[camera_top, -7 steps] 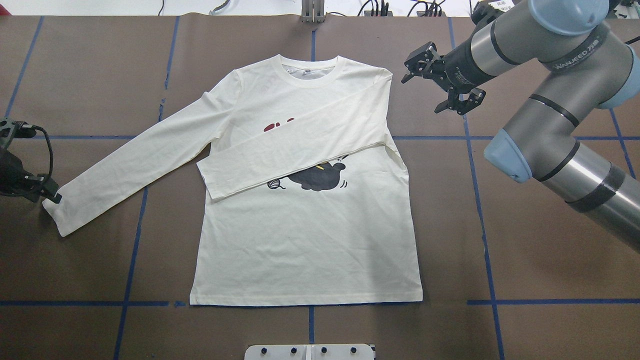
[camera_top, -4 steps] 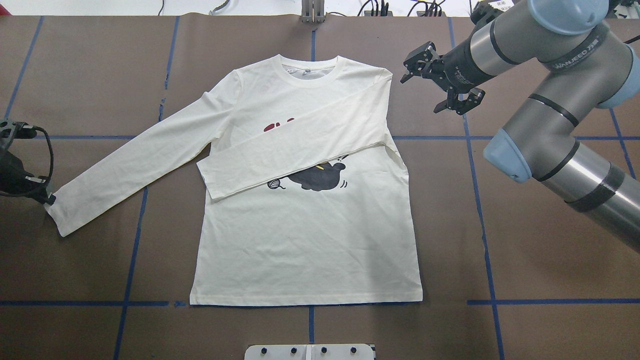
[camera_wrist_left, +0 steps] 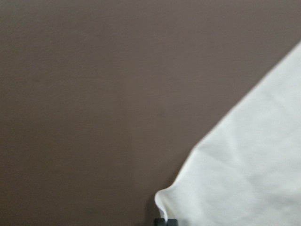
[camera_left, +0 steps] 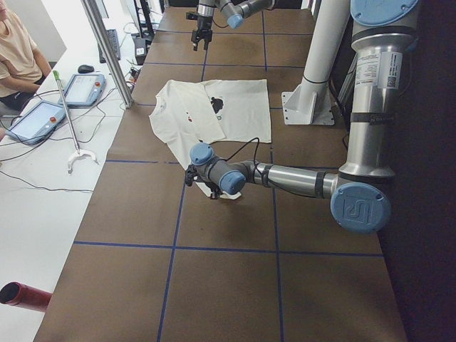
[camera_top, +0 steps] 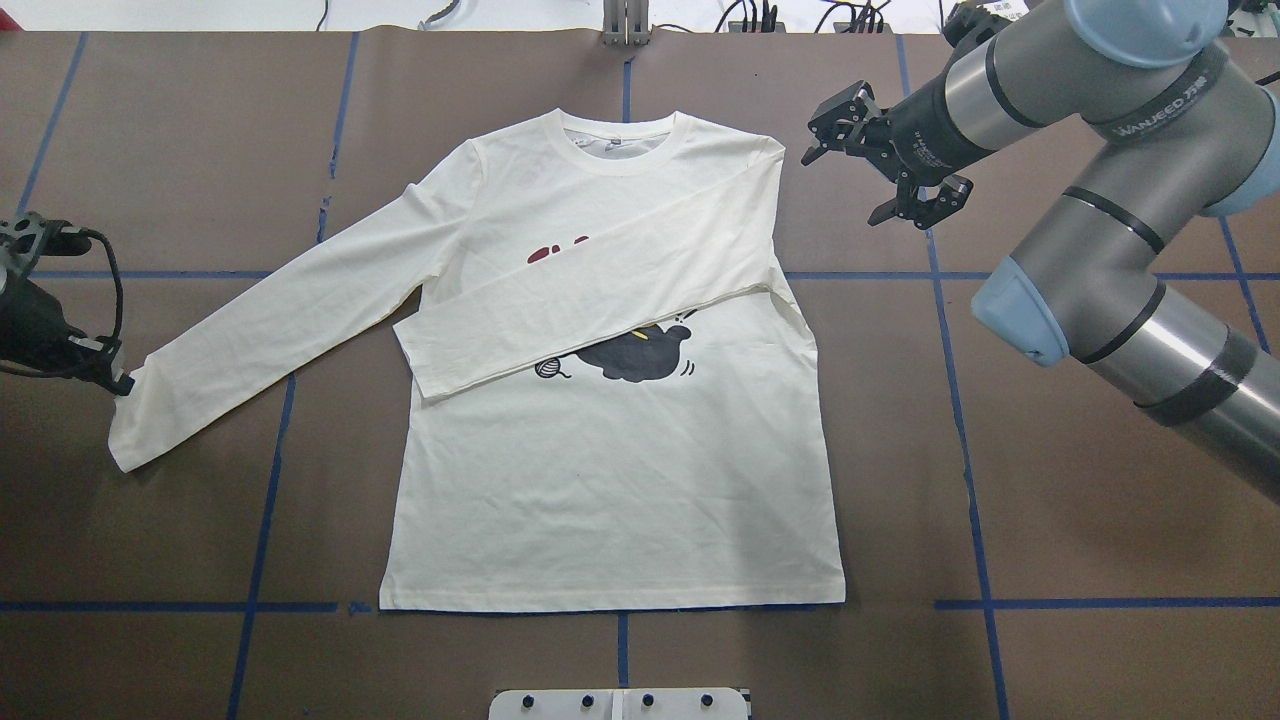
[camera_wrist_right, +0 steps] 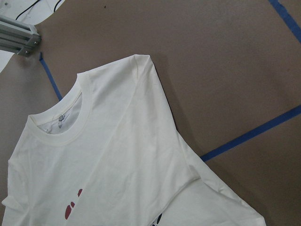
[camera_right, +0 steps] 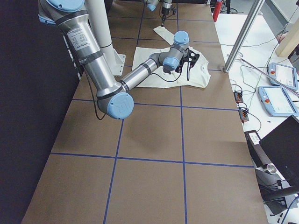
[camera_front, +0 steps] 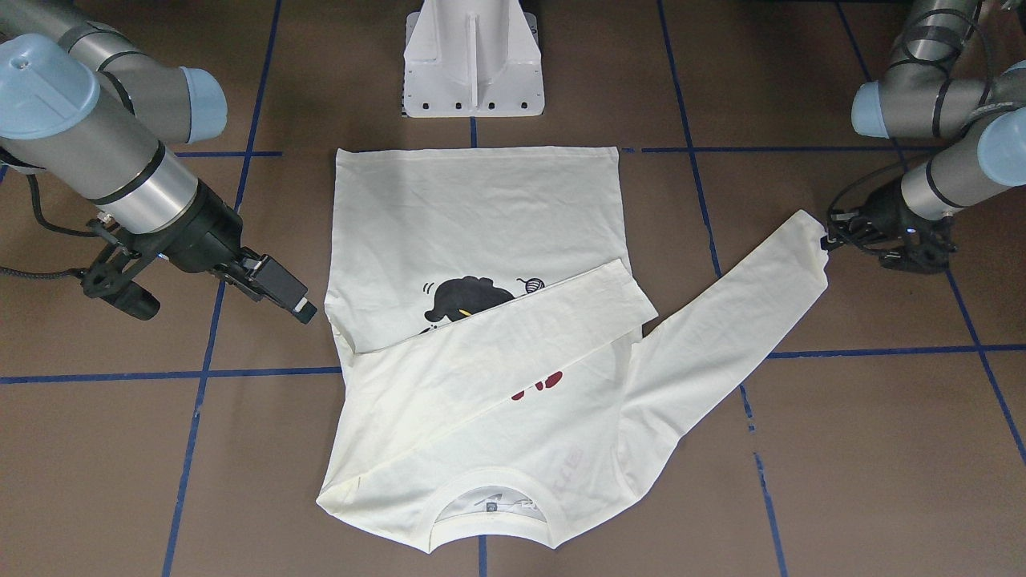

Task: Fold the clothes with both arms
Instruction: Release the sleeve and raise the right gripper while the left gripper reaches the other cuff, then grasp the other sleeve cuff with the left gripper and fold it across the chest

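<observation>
Cream shirt (camera_top: 610, 480) lies flat mid-scene on the surface (camera_top: 1000, 500), right sleeve (camera_top: 600, 300) already folded across its chest. My left hand (camera_top: 118, 382) pinches the left cuff (camera_top: 125, 425), I judge to carry it over; my right hand (camera_top: 842, 190) hovers wide by the shoulder (camera_top: 765, 150).

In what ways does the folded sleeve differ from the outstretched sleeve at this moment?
Pose: the folded sleeve lies slanted across the chest, while the outstretched sleeve runs sideways over the table.
Hold: the left gripper pinches the outstretched sleeve's cuff; nothing touches the folded sleeve.
Cover: the folded sleeve hides part of the print; the outstretched sleeve hides none of it.
Both are cream and long.
</observation>
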Robot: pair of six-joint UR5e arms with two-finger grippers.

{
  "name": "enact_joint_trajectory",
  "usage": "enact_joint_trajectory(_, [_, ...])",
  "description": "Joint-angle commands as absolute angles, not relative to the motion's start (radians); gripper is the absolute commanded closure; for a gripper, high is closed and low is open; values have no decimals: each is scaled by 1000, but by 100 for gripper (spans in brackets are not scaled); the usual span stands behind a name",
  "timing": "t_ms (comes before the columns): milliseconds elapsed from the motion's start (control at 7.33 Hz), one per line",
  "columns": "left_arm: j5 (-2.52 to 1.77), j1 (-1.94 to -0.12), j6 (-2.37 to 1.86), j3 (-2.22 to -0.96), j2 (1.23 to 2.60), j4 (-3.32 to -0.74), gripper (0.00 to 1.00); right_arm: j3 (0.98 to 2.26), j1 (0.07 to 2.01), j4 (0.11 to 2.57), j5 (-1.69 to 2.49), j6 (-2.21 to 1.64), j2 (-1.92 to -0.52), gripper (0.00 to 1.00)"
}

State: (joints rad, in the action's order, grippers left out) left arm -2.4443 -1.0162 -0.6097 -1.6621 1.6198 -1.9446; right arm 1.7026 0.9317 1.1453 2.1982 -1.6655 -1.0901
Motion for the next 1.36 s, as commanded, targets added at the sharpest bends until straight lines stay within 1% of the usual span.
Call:
enact_joint_trajectory(0, [-2477,-1023,-773,-1732,1844,-1808,100,1744,998,1143,2259,-1632,-1147,0])
enact_joint_trajectory(136, [-2474,-1016,-957,-1712,2015,-1752,100,1759,1075,1143,2357,-1568,-1193,0])
enact_joint_trajectory(273, [-2471,-993,-1082,-1674,2137,-1746,100,1770,1150,1141,2440,-1452,-1265,0])
enact_joint_trajectory(409, [-2427,-944,-1215,-1587,2301,-1749,100,1772,1199,1140,2472,-1333,-1325,0])
enact_joint_trajectory(545, [-2313,-861,-1352,-1469,2471,-1764,100,1776,1228,1140,2480,-1295,-1342,0])
enact_joint_trajectory(682, [-2186,-739,-1441,-1296,2626,-1863,100,1788,1241,1140,2480,-1293,-1350,0])
enact_joint_trajectory(955, [-1806,-519,-1572,-915,2780,-2311,100,1815,1249,1140,2480,-1293,-1377,0])
enact_joint_trajectory(1227, [-1717,-499,-1571,-795,2795,-2464,100,1825,1249,1138,2479,-1293,-1393,0])
